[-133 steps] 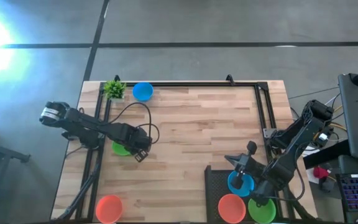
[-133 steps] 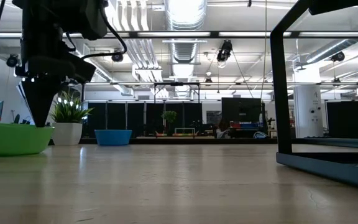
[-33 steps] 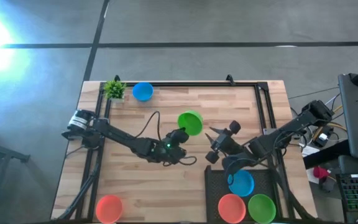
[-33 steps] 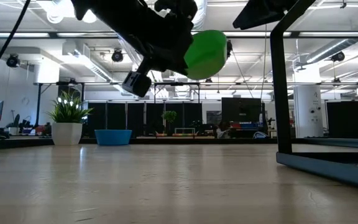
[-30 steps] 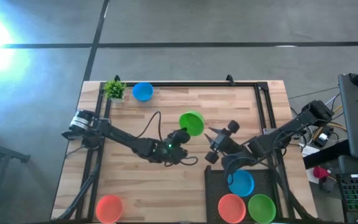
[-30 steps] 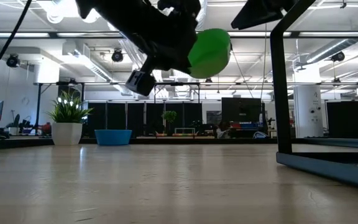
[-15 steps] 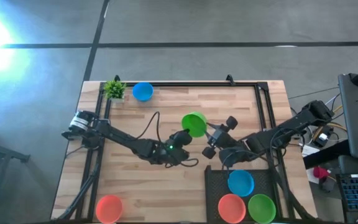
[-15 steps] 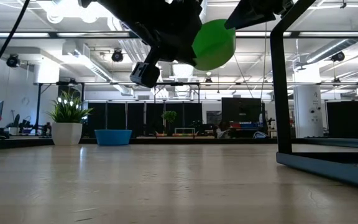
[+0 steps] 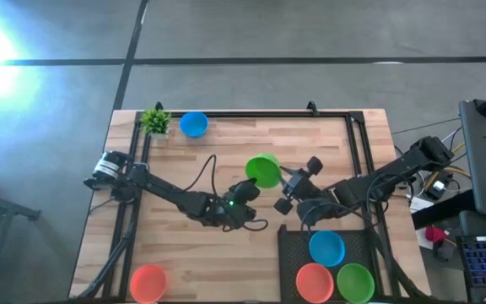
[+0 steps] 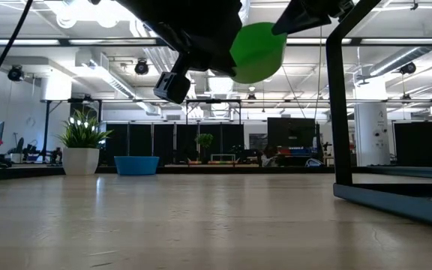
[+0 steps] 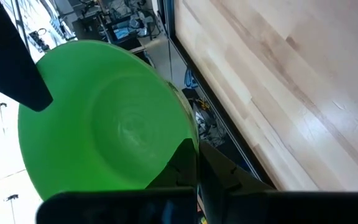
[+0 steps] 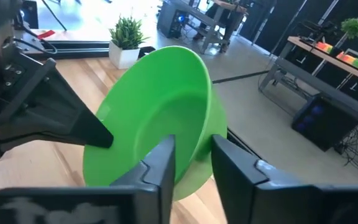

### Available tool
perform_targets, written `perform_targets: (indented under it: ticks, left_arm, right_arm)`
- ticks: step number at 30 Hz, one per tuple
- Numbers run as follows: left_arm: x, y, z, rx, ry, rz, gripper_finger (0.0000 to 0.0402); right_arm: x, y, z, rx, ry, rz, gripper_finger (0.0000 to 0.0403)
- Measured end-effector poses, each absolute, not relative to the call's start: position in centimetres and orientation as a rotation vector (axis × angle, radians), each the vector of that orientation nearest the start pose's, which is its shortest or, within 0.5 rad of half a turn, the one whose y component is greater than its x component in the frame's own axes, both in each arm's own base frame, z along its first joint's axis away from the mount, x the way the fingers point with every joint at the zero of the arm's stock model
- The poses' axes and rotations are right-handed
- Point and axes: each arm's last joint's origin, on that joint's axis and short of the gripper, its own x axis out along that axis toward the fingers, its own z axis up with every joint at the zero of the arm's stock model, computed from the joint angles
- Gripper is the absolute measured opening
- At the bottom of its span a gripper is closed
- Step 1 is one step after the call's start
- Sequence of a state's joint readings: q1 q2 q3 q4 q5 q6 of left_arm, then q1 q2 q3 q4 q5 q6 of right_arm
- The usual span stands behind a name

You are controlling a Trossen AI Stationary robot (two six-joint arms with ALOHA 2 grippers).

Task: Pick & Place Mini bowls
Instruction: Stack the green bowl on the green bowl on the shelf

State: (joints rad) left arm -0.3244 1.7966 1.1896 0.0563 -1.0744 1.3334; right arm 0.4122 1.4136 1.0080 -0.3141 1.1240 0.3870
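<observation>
A green mini bowl [image 9: 264, 170] hangs tilted above the middle of the table, with my left gripper [image 9: 252, 182] shut on its rim. My right gripper [image 12: 194, 165] reaches in from the table's right, one finger inside the bowl [image 12: 160, 118] and one outside its wall, on the rim opposite the left gripper. A blue bowl [image 9: 193, 124] sits at the far left and an orange one [image 9: 148, 281] at the near left. A blue [image 9: 326, 247], an orange [image 9: 315, 279] and a green bowl [image 9: 355, 280] lie in the dark tray [image 9: 289, 241]. My left gripper pinches the green bowl's rim [image 11: 180, 147] between its two fingers, one inside the bowl and one outside. The fingers come nearly level from the table's left. The bowl is lifted clear, tipped on its side. My right gripper straddles the opposite rim [image 12: 194, 143]; whether its fingers touch it, I cannot tell.
A small potted plant [image 9: 154, 121] stands at the far left corner beside the blue bowl. A black frame rail [image 9: 357, 143] runs along the table's far and right sides. The tray's raised frame [image 10: 396, 199] stands at the near right. Bare wood lies under the two grippers.
The green bowl, held by my left gripper, has been lifted off the table and carried toward the right gripper, and is now tipped on its side. My right gripper's fingers have come up to the bowl's rim.
</observation>
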Motion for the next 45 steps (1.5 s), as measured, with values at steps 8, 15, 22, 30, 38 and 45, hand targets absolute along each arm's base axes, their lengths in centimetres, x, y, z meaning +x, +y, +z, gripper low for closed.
perform_targets:
  ticks: [8, 15, 22, 30, 38, 45]
  left_arm:
    - [37.2, -9.9, 22.8, 1.601, 0.873, 0.336, 0.0]
    - [37.2, -9.9, 22.8, 1.6, 0.873, 0.336, 0.0]
    - [37.2, -9.9, 22.8, 1.58, 0.869, 0.347, 0.0002]
    - [37.2, -9.9, 22.9, 1.557, 0.863, 0.367, 0.0052]
    - [37.0, -10.5, 23.1, 1.527, 0.842, 0.388, 0.007]
    - [36.4, -12.0, 23.1, 1.463, 0.796, 0.405, 0.0071]
  right_arm:
    - [27.4, 9.0, 27.0, -0.153, 0.38, -0.774, 0.0014]
    - [27.4, 9.0, 27.0, -0.157, 0.383, -0.771, 0.001]
    - [27.4, 9.1, 27.0, -0.155, 0.384, -0.769, 0.0009]
    - [27.4, 9.1, 27.0, -0.158, 0.387, -0.766, 0.0008]
    - [26.8, 8.4, 27.5, -0.184, 0.389, -0.808, 0.0008]
    - [25.3, 7.0, 29.3, -0.176, 0.36, -0.869, 0.0007]
